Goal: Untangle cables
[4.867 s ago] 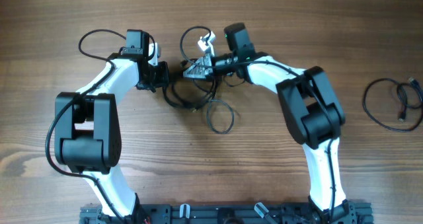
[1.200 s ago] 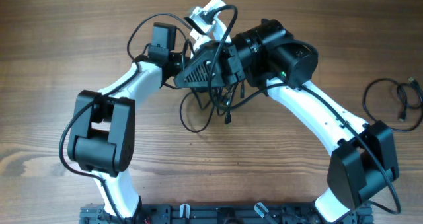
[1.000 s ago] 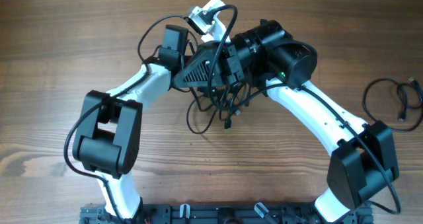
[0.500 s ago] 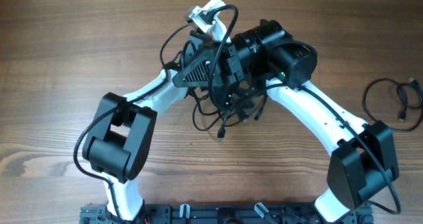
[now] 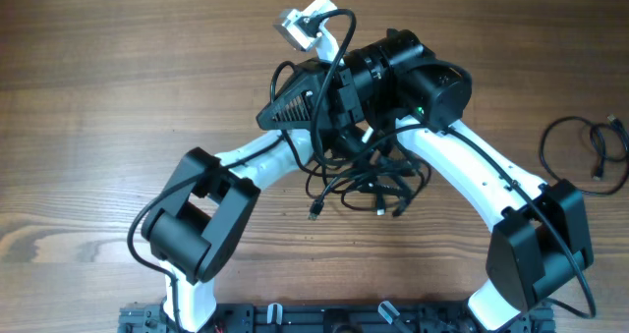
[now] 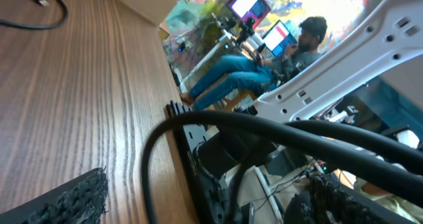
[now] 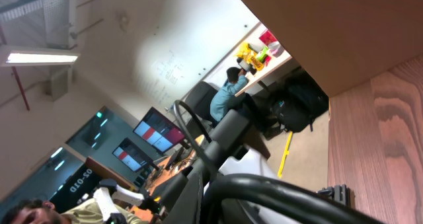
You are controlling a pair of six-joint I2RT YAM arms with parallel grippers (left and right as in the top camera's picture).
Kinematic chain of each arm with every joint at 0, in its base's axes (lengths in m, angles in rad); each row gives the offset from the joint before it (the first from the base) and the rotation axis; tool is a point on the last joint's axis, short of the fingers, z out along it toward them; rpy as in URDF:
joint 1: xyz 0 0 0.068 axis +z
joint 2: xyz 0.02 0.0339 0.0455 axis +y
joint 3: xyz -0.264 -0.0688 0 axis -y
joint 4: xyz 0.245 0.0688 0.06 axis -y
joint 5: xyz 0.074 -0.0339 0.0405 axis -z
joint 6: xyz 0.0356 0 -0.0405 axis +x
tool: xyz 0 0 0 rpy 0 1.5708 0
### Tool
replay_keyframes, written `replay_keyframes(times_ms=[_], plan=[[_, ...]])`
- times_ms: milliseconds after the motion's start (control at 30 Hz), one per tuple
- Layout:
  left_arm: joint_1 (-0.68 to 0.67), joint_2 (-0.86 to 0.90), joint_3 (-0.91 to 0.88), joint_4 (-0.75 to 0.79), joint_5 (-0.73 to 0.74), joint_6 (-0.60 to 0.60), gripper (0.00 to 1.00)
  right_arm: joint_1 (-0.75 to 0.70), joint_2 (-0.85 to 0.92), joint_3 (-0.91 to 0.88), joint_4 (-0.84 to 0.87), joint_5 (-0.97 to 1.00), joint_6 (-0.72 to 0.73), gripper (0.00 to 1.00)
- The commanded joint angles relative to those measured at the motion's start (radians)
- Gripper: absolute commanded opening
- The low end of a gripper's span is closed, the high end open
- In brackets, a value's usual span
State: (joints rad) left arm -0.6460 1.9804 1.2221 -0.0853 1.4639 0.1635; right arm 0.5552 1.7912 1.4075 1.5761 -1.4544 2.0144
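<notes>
- L gripper (image 6: 205, 201), tucked under the R arm (image 5: 472, 176): jaws released wide. A black strand crosses between the pads, nothing pinched.
- Cables (image 5: 366, 188): knotted clump mid-table, plugs dangling. Strands run up to the R gripper (image 5: 285, 107), which is clenched, prob. on one strand.
- Step, I'd say: knot lifted for pulling apart. Next, L must close on one loop & draw away.
- In the way: the arms' own wiring, v. crowded.
- Far right: separate cord (image 5: 580, 156), well apart on the table (image 5: 98, 78).

Black cables (image 5: 378, 181), brown streaky wood-grain table (image 5: 98, 87), white left arm (image 5: 260, 156) and right arm (image 5: 472, 171) with black joints.
</notes>
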Motion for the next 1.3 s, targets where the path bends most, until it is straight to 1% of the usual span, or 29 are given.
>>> replay_keyframes(times_ms=[0,133,267,333,367,400,433,467,500,533,567,600,633,667,800,867,967,1000,1033,1133,1167,1200,1267], plan=[[-0.043,-0.011,-0.006,0.000,-0.030,0.011,1.00,0.003,-0.021,-0.002,0.026,0.013,-0.025,0.06],[-0.080,-0.011,-0.006,0.000,-0.023,-0.020,1.00,0.003,-0.021,-0.002,0.003,0.013,-0.031,0.06],[-0.115,-0.011,-0.006,0.000,0.005,-0.019,1.00,0.003,-0.020,-0.002,-0.051,-0.004,-0.067,0.06],[-0.138,-0.011,-0.006,0.000,0.004,-0.018,0.98,0.003,-0.020,-0.002,-0.074,-0.005,-0.083,0.06],[-0.145,-0.011,-0.006,0.000,-0.003,-0.018,0.90,0.003,-0.020,-0.002,-0.073,-0.005,-0.082,0.05],[-0.149,-0.011,-0.006,0.000,-0.018,-0.018,0.79,0.003,-0.020,-0.002,-0.073,-0.005,-0.080,0.05],[-0.150,-0.011,-0.006,0.000,-0.041,-0.019,0.66,0.003,-0.020,-0.002,-0.073,-0.006,-0.077,0.05],[-0.150,-0.011,-0.006,-0.001,-0.074,-0.019,0.38,0.003,-0.020,-0.002,-0.073,-0.006,-0.078,0.05],[-0.145,-0.011,-0.006,0.000,-0.121,-0.040,0.27,0.003,-0.020,-0.002,-0.073,-0.007,-0.080,0.05],[-0.140,-0.011,-0.006,0.000,-0.169,-0.066,0.25,0.004,-0.020,-0.002,-0.072,-0.010,-0.082,0.05],[-0.135,-0.011,-0.006,-0.001,-0.222,-0.090,0.18,0.004,-0.020,-0.002,-0.072,-0.012,-0.089,0.05],[-0.129,-0.011,-0.006,-0.005,-0.288,-0.121,0.13,0.003,-0.020,-0.002,-0.073,-0.013,-0.098,0.05],[-0.123,-0.011,-0.006,-0.018,-0.381,-0.156,0.09,0.003,-0.020,-0.002,-0.073,-0.014,-0.103,0.04],[-0.113,-0.011,-0.006,-0.050,-0.544,-0.208,0.05,0.003,-0.020,-0.002,-0.073,-0.014,-0.103,0.04],[-0.071,-0.011,-0.006,-0.164,-0.951,-0.318,0.04,0.003,-0.020,-0.002,-0.075,-0.032,-0.130,0.04],[-0.038,-0.011,-0.006,-0.203,-1.057,-0.333,0.04,0.002,-0.020,-0.002,-0.103,-0.056,-0.173,0.04],[0.027,-0.011,-0.006,-0.235,-1.133,-0.333,0.04,0.002,-0.014,-0.002,-0.233,-0.075,-0.290,0.05],[0.050,-0.011,-0.006,-0.239,-1.149,-0.333,0.04,0.002,-0.014,-0.002,-0.299,-0.078,-0.351,0.05],[0.084,-0.011,-0.006,-0.243,-1.175,-0.333,0.04,0.002,-0.014,-0.003,-0.403,-0.078,-0.428,0.05],[0.166,-0.011,-0.006,-0.261,-1.240,-0.333,0.04,-0.003,-0.014,-0.003,-0.769,-0.063,-0.691,0.04],[0.208,-0.011,-0.006,-0.275,-1.250,-0.333,0.04,-0.010,-0.014,-0.003,-0.923,-0.052,-0.809,0.04],[0.243,-0.011,-0.006,-0.290,-1.250,-0.333,0.04,-0.018,-0.014,-0.003,-1.025,-0.040,-0.886,0.04],[0.304,-0.011,-0.006,-0.323,-1.250,-0.332,0.04,-0.038,-0.014,-0.003,-1.169,-0.016,-0.997,0.04]])
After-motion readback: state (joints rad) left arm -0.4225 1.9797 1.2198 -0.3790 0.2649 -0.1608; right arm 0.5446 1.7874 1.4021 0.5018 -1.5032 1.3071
